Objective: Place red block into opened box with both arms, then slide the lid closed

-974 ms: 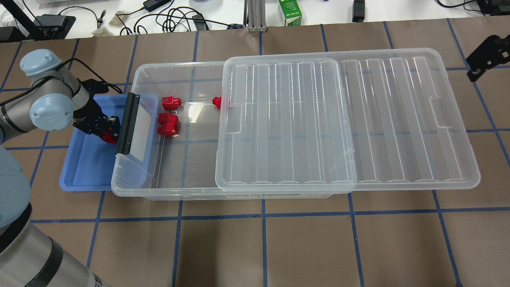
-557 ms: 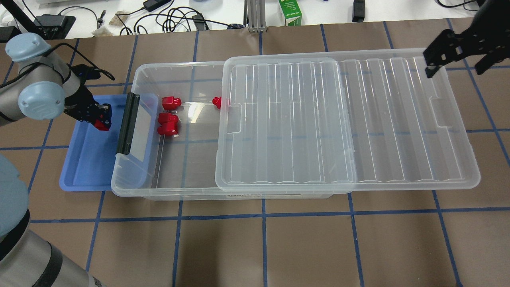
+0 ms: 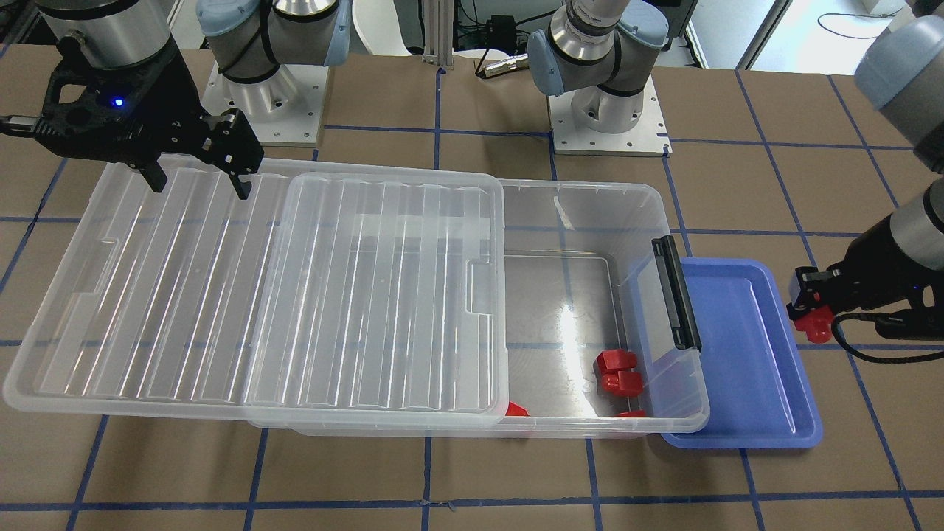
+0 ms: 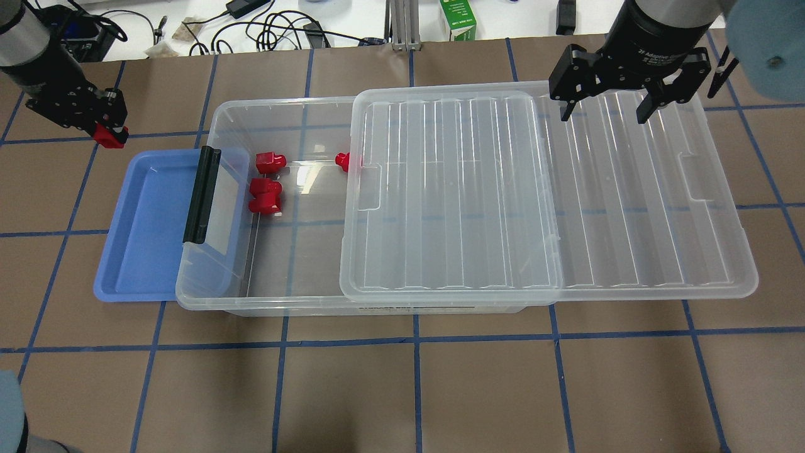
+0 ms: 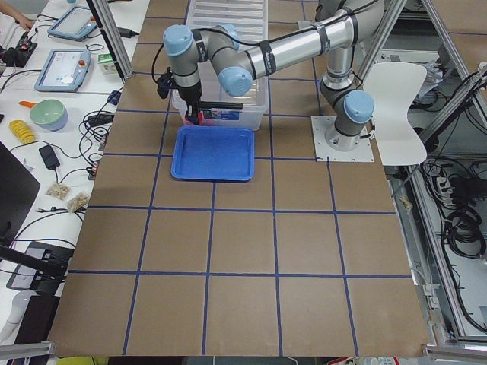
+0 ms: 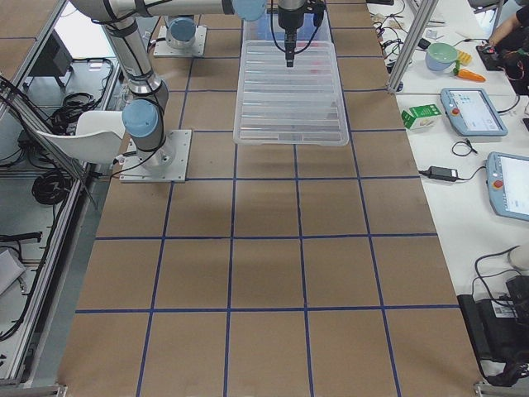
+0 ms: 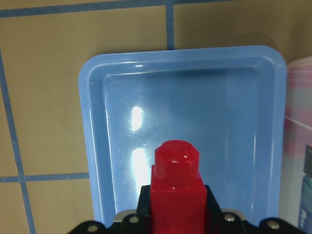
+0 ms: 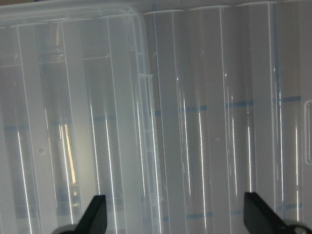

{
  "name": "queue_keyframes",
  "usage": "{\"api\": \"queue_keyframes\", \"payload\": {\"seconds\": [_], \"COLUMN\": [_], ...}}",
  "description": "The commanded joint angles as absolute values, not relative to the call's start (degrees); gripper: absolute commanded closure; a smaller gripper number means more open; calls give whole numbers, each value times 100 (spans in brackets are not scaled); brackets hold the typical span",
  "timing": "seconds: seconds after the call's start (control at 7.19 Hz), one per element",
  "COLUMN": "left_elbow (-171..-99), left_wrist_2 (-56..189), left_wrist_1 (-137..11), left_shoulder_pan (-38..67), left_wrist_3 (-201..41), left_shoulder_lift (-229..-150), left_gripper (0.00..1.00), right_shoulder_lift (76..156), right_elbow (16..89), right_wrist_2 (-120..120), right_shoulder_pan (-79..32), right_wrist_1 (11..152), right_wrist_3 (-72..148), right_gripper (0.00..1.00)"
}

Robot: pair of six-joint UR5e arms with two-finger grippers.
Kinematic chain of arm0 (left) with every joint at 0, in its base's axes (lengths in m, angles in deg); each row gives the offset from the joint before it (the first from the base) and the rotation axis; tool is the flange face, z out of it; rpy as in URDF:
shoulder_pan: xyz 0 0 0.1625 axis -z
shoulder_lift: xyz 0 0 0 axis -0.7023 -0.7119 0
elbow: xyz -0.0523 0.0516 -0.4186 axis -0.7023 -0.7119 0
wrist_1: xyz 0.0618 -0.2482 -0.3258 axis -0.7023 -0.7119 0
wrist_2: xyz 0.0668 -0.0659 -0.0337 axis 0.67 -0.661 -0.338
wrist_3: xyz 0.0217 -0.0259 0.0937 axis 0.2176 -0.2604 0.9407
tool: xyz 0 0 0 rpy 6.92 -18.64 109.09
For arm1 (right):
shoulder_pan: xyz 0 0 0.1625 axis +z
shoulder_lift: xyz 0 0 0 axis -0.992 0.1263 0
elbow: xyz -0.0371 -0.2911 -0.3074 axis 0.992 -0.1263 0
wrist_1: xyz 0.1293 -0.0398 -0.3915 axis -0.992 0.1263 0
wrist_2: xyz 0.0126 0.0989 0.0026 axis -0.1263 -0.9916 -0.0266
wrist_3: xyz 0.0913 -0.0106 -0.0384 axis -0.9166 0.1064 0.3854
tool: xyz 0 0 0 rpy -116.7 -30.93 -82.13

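Observation:
My left gripper [image 4: 108,131] is shut on a red block [image 4: 113,138], held in the air off the far left corner of the blue tray [image 4: 144,239]. The left wrist view shows the red block [image 7: 175,180] between the jaws with the blue tray [image 7: 92,146] below. The clear box [image 4: 217,126] is open at its left part, with other red blocks [image 4: 270,162] lying inside. The ribbed lid [image 4: 629,189] covers the box's right part and overhangs to the right. My right gripper [image 4: 605,115] is open above the lid's far edge, with nothing between its fingers.
The blue tray's [image 3: 745,413] right side sits under the box's short end with the black bar [image 4: 201,195]. A green carton [image 4: 458,19] and cables lie beyond the table's far edge. Brown table with blue grid lines spreads in front of the box.
My left gripper has risen out of the blue tray with the red block and drifted to the far left. My right gripper has come in over the lid's far edge.

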State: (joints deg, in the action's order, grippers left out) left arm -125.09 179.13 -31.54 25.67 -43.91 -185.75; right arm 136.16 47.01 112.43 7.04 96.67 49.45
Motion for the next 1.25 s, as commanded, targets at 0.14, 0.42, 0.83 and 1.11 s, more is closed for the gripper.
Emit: {"api": "queue_keyframes", "payload": {"seconds": [0.14, 0.42, 0.83, 1.11], "left_elbow": [-12534, -12840, -13674, -14255], "left_wrist_2": [17867, 17761, 17752, 17743], "left_wrist_1": [-3431, -3352, -2459, -1720], "left_shoulder_pan": [3831, 4475, 4592, 4601], "left_wrist_3": [-6027, -6829, -6806, -6771], "left_shoulder_lift": [-18350, -18446, -18595, -18754], "left_gripper": [100, 100, 100, 100], "right_shoulder_lift": [13625, 13598, 13511, 13502], "right_elbow": [4682, 4717, 4647, 4638], "right_wrist_2": [11250, 11268, 11277, 11303], "right_shoulder_pan": [682, 690, 682, 664], "right_wrist_1": [9684, 9763, 9719, 9710], "right_wrist_3": [4984, 4993, 5292, 5318], "right_gripper": [0, 0, 0, 0]}}
